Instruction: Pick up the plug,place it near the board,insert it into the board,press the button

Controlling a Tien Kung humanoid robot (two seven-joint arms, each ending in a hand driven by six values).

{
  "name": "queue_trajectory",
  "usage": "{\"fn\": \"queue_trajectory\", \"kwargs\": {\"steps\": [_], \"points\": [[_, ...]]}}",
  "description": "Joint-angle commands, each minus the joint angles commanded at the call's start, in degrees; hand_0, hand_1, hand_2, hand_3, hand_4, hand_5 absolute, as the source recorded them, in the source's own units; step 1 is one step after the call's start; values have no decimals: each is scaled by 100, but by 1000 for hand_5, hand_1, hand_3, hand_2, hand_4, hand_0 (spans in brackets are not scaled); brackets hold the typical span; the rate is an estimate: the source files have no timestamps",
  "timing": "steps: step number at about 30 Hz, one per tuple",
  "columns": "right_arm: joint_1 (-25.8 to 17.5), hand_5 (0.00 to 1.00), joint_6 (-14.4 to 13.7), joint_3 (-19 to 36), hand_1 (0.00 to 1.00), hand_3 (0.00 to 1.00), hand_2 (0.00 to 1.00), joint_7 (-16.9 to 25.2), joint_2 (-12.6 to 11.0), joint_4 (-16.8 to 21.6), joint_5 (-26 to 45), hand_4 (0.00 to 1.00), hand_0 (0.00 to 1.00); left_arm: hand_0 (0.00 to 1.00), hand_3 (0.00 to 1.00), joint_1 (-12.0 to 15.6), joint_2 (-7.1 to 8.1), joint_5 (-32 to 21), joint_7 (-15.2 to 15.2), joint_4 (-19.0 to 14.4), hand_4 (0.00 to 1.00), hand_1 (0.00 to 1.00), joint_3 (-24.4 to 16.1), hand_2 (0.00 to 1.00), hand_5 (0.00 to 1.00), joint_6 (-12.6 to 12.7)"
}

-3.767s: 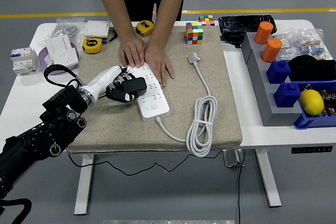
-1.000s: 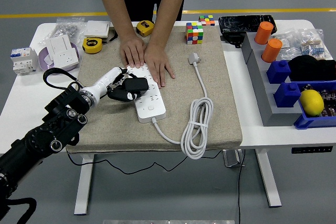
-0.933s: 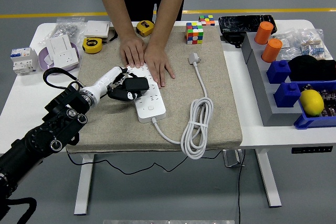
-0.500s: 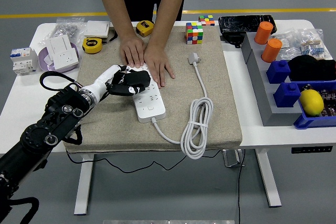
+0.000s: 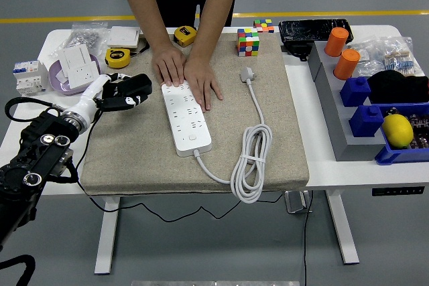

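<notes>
Left hand (image 5: 127,92): power strip (image 5: 186,117) lay to its right, person's hands (image 5: 186,72) pressing its far end; tape measure (image 5: 118,57) just behind.

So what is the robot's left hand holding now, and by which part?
The left hand holds a black plug; its fingers wrap the plug's body, away from the power strip.

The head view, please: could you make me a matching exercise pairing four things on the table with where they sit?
Things:
1. power strip
2. coiled white cable
3. lemon
4. colour cube

Places:
A. in the blue bin at the right
B. far edge of the mat
C. under the person's hands
D. near right part of the mat

Pairs: 1-C, 2-D, 3-A, 4-B
</notes>
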Motion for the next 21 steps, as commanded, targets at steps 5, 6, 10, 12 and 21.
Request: {"fn": "queue_trajectory", "kwargs": {"steps": [5, 6, 10, 12, 21], "points": [[14, 743, -3, -4, 775, 777, 741, 11, 6, 0, 25, 998, 913, 333, 215, 99, 84, 776, -106, 145, 523, 193, -188, 217, 141, 255], [16, 743, -3, -3, 775, 777, 741, 12, 6, 0, 25, 998, 913, 333, 215, 105, 85, 858, -118, 164, 523, 193, -185, 217, 141, 281], [19, 743, -4, -2, 771, 777, 741, 11, 8, 0, 18, 998, 911, 387, 301, 134, 46, 1201, -167, 251, 537, 269, -146, 306, 135, 380], [14, 743, -3, 5, 771, 777, 741, 6, 6, 0, 6, 998, 911, 387, 301, 143, 12, 1315, -188, 280, 537, 269, -86, 306, 135, 400], [-19, 744, 2, 9, 769, 777, 740, -9, -3, 0, -30, 998, 911, 828, 435, 153, -59, 1418, -175, 346, 596, 917, 134, 736, 146, 344]]}}
